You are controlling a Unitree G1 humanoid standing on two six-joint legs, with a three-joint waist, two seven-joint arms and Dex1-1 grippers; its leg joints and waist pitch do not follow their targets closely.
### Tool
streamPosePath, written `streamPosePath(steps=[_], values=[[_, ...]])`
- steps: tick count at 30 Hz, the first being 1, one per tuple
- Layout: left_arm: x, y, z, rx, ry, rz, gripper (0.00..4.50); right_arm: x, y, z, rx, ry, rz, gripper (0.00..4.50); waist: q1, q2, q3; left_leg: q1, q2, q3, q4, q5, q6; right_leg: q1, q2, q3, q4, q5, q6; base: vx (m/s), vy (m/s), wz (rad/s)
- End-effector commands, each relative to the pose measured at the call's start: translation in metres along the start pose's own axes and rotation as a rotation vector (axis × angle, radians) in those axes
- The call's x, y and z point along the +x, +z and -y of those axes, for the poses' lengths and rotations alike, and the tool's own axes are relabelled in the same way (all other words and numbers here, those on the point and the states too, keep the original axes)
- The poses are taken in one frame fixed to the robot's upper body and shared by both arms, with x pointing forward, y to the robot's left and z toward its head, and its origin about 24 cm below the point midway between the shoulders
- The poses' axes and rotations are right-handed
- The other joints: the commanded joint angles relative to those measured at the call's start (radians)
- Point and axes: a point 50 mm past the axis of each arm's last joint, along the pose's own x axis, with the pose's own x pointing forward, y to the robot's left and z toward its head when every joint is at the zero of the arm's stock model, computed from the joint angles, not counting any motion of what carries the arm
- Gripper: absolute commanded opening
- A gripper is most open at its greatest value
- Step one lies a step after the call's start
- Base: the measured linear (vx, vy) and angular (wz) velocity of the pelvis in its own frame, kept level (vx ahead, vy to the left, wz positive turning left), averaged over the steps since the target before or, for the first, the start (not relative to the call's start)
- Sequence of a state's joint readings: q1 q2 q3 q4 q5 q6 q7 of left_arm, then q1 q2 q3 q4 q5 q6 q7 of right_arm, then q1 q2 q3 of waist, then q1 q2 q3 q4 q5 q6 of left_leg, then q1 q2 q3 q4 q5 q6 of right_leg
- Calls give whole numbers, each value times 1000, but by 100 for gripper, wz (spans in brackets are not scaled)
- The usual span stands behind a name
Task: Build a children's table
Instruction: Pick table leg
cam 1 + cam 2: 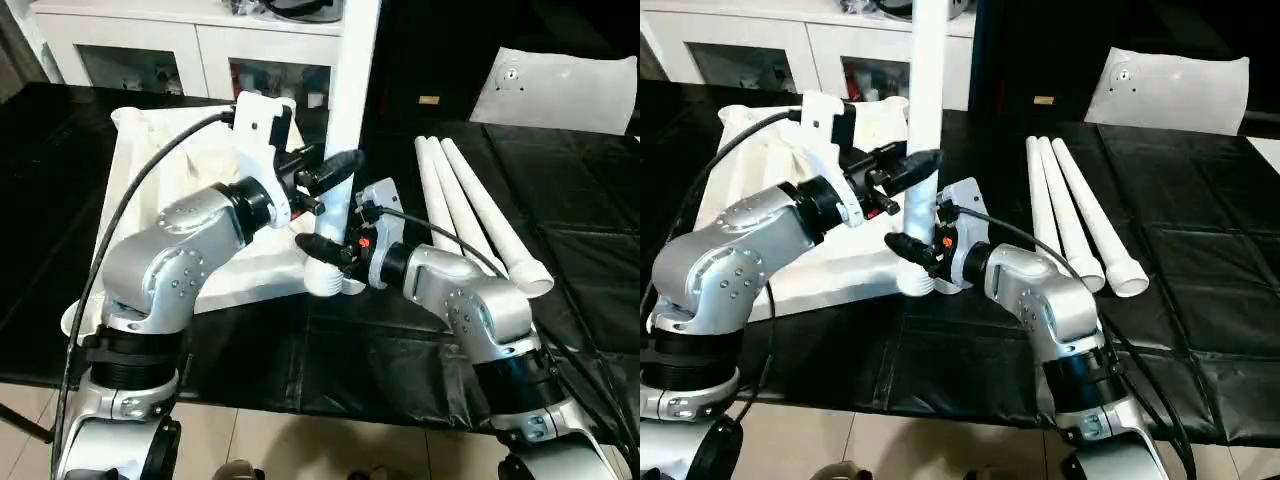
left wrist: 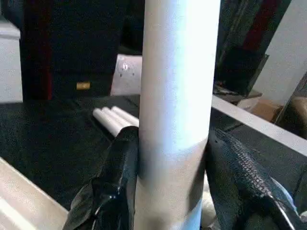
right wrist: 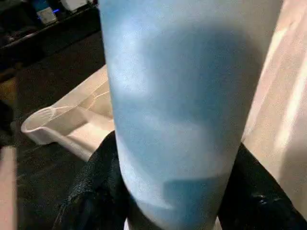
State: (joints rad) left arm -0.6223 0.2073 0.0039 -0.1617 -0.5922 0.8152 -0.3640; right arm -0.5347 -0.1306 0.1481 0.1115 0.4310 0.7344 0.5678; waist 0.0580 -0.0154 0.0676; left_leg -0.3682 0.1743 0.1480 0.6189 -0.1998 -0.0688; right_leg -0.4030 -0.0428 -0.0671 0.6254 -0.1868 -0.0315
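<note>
The children's table top (image 1: 140, 140) lies upside down on the black work surface. One white leg (image 1: 350, 90) is held upright at its near right corner, not in the socket (image 1: 325, 282). My left gripper (image 1: 340, 172) is shut on this leg a little above the socket; in the left wrist view the black fingers (image 2: 122, 167) press both sides of the leg (image 2: 177, 96). My right gripper (image 1: 332, 250) is shut on the same leg (image 3: 182, 96) lower down, just above the socket, with its fingers (image 3: 96, 191) against it. Three more legs (image 1: 470, 210) lie side by side to the right.
A white cabinet with glass doors (image 1: 150, 50) stands behind the work surface. A white flat piece (image 1: 560, 90) lies at the back right. A black cable (image 1: 150, 170) arcs from my left wrist over the table top. Tiled floor (image 1: 330, 445) begins at the near edge.
</note>
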Motion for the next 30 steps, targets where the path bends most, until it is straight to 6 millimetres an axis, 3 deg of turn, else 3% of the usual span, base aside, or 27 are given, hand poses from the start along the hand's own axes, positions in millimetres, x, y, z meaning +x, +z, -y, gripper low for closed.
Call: streamPosePath(steps=[1, 5, 6, 11, 16, 18, 19, 20, 22, 24, 30], values=[[1, 17, 13, -5, -75, 70, 248, -5, 1, 8, 54, -15, 15, 191, 1, 14, -71, 2, 42, -9, -74, -146, -25, 63, -88, 58, -84, -231, -143, 0, 0, 0], [0, 19, 20, -85, -154, 82, 248, -8, 6, 1, 81, 75, 73, 191, 4, 24, -72, 3, 42, -10, -72, -147, -23, 64, -89, 56, -84, -223, -153, 0, 0, 0], [0, 19, 20, -91, -160, 84, 248, -8, 7, 1, 81, 83, 77, 191, 3, 20, -72, 1, 44, -11, -73, -143, -21, 65, -88, 56, -84, -213, -155, 0, 0, 0], [-1, 23, 23, -194, -227, 163, 248, -15, 11, 0, 170, 139, 119, 191, 5, 22, -72, 1, 43, -11, -73, -144, -12, 66, -87, 56, -87, -219, -158, 0, 0, 0], [-4, 24, 23, -431, -324, 266, 248, -31, 21, -5, 240, 294, 228, 191, 10, 20, -70, -1, 39, -7, -70, -148, 1, 68, -88, 54, -94, -247, -161, 0, 0, 0], [-3, 24, 20, -416, -299, 278, 248, -33, 21, -5, 240, 305, 241, 191, 10, 19, -71, 0, 40, -10, -71, -144, 5, 66, -86, 52, -96, -265, -152, 0, 0, 0], [-3, 23, 18, -374, -278, 272, 248, -34, 21, -5, 231, 302, 241, 191, 11, 27, -71, 1, 42, -11, -72, -145, 4, 65, -87, 52, -95, -271, -144, 0, 0, 0], [-3, 23, 18, -374, -278, 272, 248, -34, 21, -5, 231, 302, 241, 191, 9, 24, -72, 2, 43, -12, -73, -147, 5, 64, -86, 51, -98, -277, -136, 0, 0, 0], [-2, 20, 18, -183, -233, 208, 248, -35, 21, -3, 197, 273, 239, 191, 11, 23, -71, 3, 44, -14, -76, -147, 5, 63, -86, 51, -99, -280, -128, 0, 0, 0], [-4, 16, 18, -107, -242, 149, 248, -35, 20, -3, 168, 262, 233, 191, 9, 25, -71, 3, 46, -14, -79, -151, 3, 63, -89, 53, -98, -287, -117, 0, 0, 0], [-16, 11, 25, -156, -388, 92, 248, -35, 19, -8, 120, 286, 216, 191, 8, 30, -73, 2, 44, -12, -75, -118, -12, 67, -89, 52, -86, -206, -157, 0, 0, 0]])
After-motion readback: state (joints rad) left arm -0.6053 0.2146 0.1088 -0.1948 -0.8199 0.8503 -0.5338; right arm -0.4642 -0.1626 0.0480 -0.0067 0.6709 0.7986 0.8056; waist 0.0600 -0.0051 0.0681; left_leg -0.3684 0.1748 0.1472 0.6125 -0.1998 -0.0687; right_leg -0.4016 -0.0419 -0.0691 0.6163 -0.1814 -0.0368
